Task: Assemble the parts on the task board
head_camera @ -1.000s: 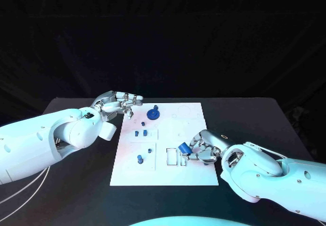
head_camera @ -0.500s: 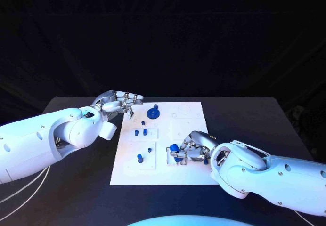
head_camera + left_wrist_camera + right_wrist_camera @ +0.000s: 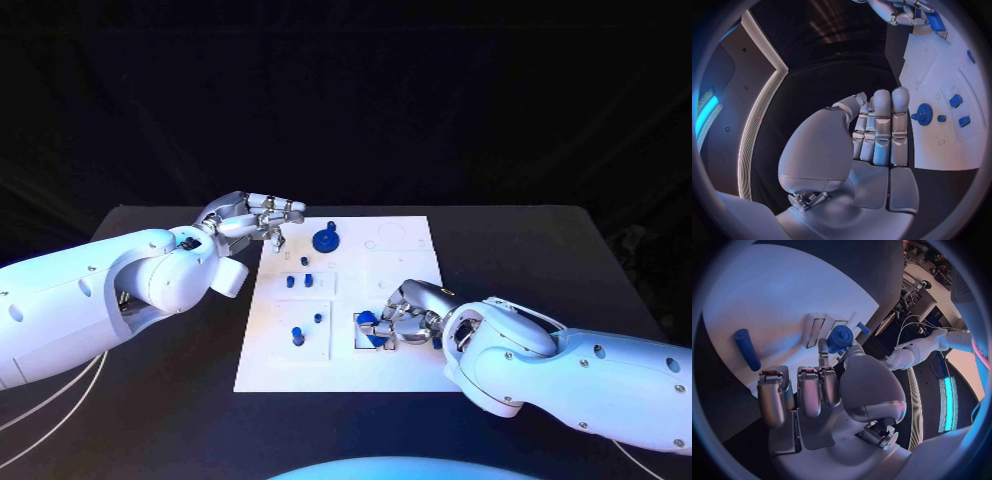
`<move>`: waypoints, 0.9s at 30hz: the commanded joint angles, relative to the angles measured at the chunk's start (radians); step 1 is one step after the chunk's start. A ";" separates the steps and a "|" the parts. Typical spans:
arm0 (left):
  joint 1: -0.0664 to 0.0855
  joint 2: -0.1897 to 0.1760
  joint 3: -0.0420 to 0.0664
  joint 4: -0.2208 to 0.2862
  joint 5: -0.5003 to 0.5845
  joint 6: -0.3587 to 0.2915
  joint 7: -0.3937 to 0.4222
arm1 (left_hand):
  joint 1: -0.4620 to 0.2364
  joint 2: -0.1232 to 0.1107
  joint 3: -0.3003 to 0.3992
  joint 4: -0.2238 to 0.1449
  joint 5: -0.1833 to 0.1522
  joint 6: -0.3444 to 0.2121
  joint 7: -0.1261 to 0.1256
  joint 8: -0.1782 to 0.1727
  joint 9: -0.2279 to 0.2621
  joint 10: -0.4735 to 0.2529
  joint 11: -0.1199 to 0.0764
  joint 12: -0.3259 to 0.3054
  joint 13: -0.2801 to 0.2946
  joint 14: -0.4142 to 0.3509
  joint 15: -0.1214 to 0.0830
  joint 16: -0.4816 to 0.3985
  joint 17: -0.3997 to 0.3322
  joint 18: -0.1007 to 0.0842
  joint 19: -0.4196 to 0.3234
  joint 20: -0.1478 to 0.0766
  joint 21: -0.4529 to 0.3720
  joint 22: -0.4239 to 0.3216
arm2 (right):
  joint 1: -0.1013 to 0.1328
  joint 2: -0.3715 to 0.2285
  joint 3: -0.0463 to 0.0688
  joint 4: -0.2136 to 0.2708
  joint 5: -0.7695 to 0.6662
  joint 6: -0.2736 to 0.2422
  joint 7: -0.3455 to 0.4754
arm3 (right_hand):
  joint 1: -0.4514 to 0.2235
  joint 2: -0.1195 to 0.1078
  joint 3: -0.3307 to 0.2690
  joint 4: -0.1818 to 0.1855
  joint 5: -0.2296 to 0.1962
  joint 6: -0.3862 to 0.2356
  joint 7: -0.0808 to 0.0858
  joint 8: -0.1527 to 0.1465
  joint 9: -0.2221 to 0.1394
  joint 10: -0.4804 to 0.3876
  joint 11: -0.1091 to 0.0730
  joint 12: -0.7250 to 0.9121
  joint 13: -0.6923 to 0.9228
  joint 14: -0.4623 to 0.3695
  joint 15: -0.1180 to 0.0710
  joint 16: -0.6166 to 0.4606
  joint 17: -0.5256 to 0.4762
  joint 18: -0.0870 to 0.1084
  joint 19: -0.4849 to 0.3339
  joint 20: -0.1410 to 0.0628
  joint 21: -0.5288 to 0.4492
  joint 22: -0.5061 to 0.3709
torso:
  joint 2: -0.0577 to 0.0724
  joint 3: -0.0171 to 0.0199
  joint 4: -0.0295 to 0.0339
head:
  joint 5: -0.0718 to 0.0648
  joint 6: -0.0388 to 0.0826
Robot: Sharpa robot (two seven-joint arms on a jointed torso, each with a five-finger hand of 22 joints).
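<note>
White and flat, the task board (image 3: 404,370) lies mid-tabletop (image 3: 562,250). The right hand (image 3: 408,318) hovers over its near right part, fingers (image 3: 825,359) pinching a blue part (image 3: 368,320) above a rectangular slot. The left hand (image 3: 248,217) hangs at the board's far left corner, fingers (image 3: 882,125) straight, close together and holding nothing (a blue gear (image 3: 326,240) sits just right of it).
</note>
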 commanded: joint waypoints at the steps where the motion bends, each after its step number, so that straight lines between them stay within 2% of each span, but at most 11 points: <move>1: 0.001 0.000 0.000 0.003 -0.003 0.015 0.003 | -0.005 0.006 -0.003 -0.003 0.004 -0.008 0.001 0.004 -0.001 -0.007 0.002 0.006 0.000 -0.006 -0.002 0.000 -0.001 0.012 0.000 0.000 -0.006 -0.001 | -0.001 0.005 0.000 -0.007 -0.002 0.016 -0.008 | 0.001 0.002 -0.007 0.001 0.007 0.004 0.000 0.000 0.001 0.059 -0.007 -0.005 0.209 0.091 -0.007 0.003 0.203 -0.014 0.102 -0.006 0.004 0.263 | 0.000 -0.0001 -0.0007 | 0.001 0.000; 2: 0.001 0.000 0.000 0.003 -0.003 0.015 0.003 | -0.005 0.006 -0.003 -0.003 0.004 -0.008 0.001 0.004 -0.001 -0.007 0.002 0.006 0.000 -0.006 -0.002 0.000 -0.001 0.012 0.000 0.000 -0.006 -0.001 | -0.001 0.008 0.000 -0.009 -0.003 0.016 -0.008 | -0.004 0.002 -0.014 0.003 -0.003 0.003 0.000 0.002 0.004 0.058 -0.007 -0.007 0.208 0.091 -0.007 0.003 0.202 -0.014 0.102 -0.006 0.004 0.263 | 0.000 -0.0001 -0.0009 | 0.001 0.000; 5: 0.001 0.000 0.000 0.003 -0.003 0.016 0.003 | -0.005 0.006 -0.003 -0.003 0.004 -0.008 0.001 0.004 -0.001 -0.007 0.002 0.006 0.000 -0.006 -0.002 0.000 -0.001 0.012 0.000 0.000 -0.006 -0.001 | -0.001 0.013 0.000 -0.012 -0.004 0.016 -0.008 | -0.042 0.006 -0.044 0.004 -0.088 -0.002 0.000 0.004 0.014 0.055 -0.006 -0.012 0.205 0.090 -0.008 0.001 0.199 -0.014 0.102 -0.007 0.004 0.263 | -0.001 0.0001 0.0001 | 0.000 0.000; 7: 0.001 0.000 0.000 0.003 -0.003 0.015 0.002 | -0.005 0.006 -0.003 -0.003 0.004 -0.008 0.001 0.004 -0.001 -0.007 0.002 0.006 0.000 -0.006 -0.002 0.000 -0.001 0.012 0.000 0.000 -0.006 -0.001 | -0.002 0.016 0.000 -0.013 -0.006 0.016 -0.002 | -0.077 -0.004 -0.070 0.006 -0.141 -0.009 0.003 0.002 0.019 0.050 -0.005 -0.020 0.200 0.090 -0.006 -0.001 0.197 -0.014 0.102 -0.007 0.004 0.263 | 0.000 0.0004 0.0005 | 0.001 0.001; 11: 0.001 -0.001 0.000 0.003 -0.003 0.015 0.001 | -0.005 0.006 -0.003 -0.003 0.004 -0.008 0.001 0.004 -0.001 -0.007 0.002 0.006 0.000 -0.006 -0.002 0.000 -0.001 0.012 0.000 0.000 -0.006 -0.001 | -0.003 0.016 0.000 -0.010 -0.031 0.004 0.009 | -0.176 -0.055 -0.080 0.011 -0.106 -0.016 0.006 0.002 0.030 0.045 -0.004 -0.029 0.196 0.089 -0.003 -0.002 0.195 -0.014 0.102 -0.004 0.004 0.263 | 0.000 -0.0004 0.0002 | 0.002 0.001; 12: 0.001 -0.001 0.000 0.003 -0.003 0.015 0.001 | -0.005 0.006 -0.003 -0.003 0.004 -0.008 0.001 0.004 -0.001 -0.007 0.002 0.006 0.000 -0.006 -0.002 0.000 -0.001 0.012 0.000 0.000 -0.006 -0.001 | -0.003 0.016 0.000 -0.008 -0.037 0.002 0.011 | -0.198 -0.072 -0.069 0.011 -0.107 -0.017 0.005 0.003 0.033 0.044 -0.003 -0.031 0.195 0.089 -0.004 -0.002 0.195 -0.014 0.102 -0.004 0.004 0.263 | -0.001 -0.0006 -0.0002 | 0.002 0.001; 15: 0.001 -0.002 0.000 0.003 -0.003 0.016 0.000 | -0.005 0.006 -0.003 -0.003 0.004 -0.008 0.001 0.004 -0.001 -0.007 0.002 0.006 0.000 -0.006 -0.002 0.000 -0.001 0.012 0.000 0.000 -0.006 -0.001 | -0.004 0.014 0.000 -0.004 -0.054 -0.006 0.011 | -0.237 -0.096 -0.032 0.011 -0.115 -0.019 0.005 0.004 0.040 0.043 -0.003 -0.035 0.193 0.089 -0.003 -0.003 0.194 -0.014 0.102 -0.004 0.004 0.263 | 0.000 -0.0005 -0.0004 | 0.003 0.001; 19: 0.001 -0.003 0.000 0.003 -0.003 0.024 -0.002 | -0.005 0.007 -0.003 -0.004 0.004 -0.009 0.002 0.004 -0.002 -0.008 0.003 0.006 -0.001 -0.006 -0.002 0.000 -0.002 0.013 -0.001 0.000 -0.009 -0.003 | -0.006 0.007 0.000 0.005 -0.073 -0.019 0.013 | -0.245 -0.082 -0.012 0.010 -0.114 -0.018 0.004 0.006 0.045 0.044 -0.003 -0.034 0.195 0.089 -0.004 -0.003 0.195 -0.014 0.102 -0.004 0.004 0.263 | -0.001 0.0001 0.0001 | 0.001 0.001; 22: 0.001 -0.003 0.000 0.002 -0.003 0.024 -0.002 | -0.005 0.007 -0.003 -0.004 0.004 -0.010 0.002 0.004 -0.002 -0.009 0.003 0.007 -0.001 -0.007 -0.001 0.000 -0.002 0.013 -0.001 0.000 -0.010 -0.005 | -0.009 -0.005 0.000 0.018 -0.084 -0.032 0.022 | -0.182 -0.046 0.012 0.000 -0.048 -0.010 0.000 0.014 0.056 0.048 -0.007 -0.028 0.199 0.090 -0.007 -0.002 0.196 -0.014 0.102 -0.006 0.004 0.263 | -0.002 0.0001 0.0006 | 0.001 0.000; 25: 0.001 -0.002 0.000 0.002 -0.003 0.021 0.000 | -0.004 0.010 -0.001 -0.005 0.004 -0.010 0.002 0.004 -0.002 -0.010 0.003 0.007 -0.001 -0.007 -0.001 0.001 -0.002 0.013 -0.001 0.000 -0.010 -0.004 | -0.012 -0.019 0.000 0.032 -0.088 -0.043 0.037 | -0.138 -0.037 0.015 -0.004 0.006 -0.005 -0.004 0.021 0.064 0.051 -0.011 -0.025 0.202 0.090 -0.010 -0.001 0.198 -0.014 0.102 -0.009 0.004 0.263 | -0.001 0.0007 0.0010 | 0.002 0.002; 27: 0.001 -0.003 0.000 0.002 -0.003 0.020 0.000 | -0.004 0.010 -0.001 -0.005 0.004 -0.010 0.002 0.004 -0.002 -0.010 0.003 0.007 -0.001 -0.007 -0.001 0.001 -0.002 0.013 -0.001 0.000 -0.010 -0.004 | -0.014 -0.029 0.000 0.041 -0.090 -0.047 0.046 | -0.075 -0.031 0.025 -0.027 0.044 -0.004 -0.008 0.026 0.070 0.053 -0.014 -0.021 0.205 0.090 -0.013 -0.001 0.198 -0.014 0.102 -0.011 0.004 0.263 | 0.000 0.0006 0.0008 | 0.002 0.001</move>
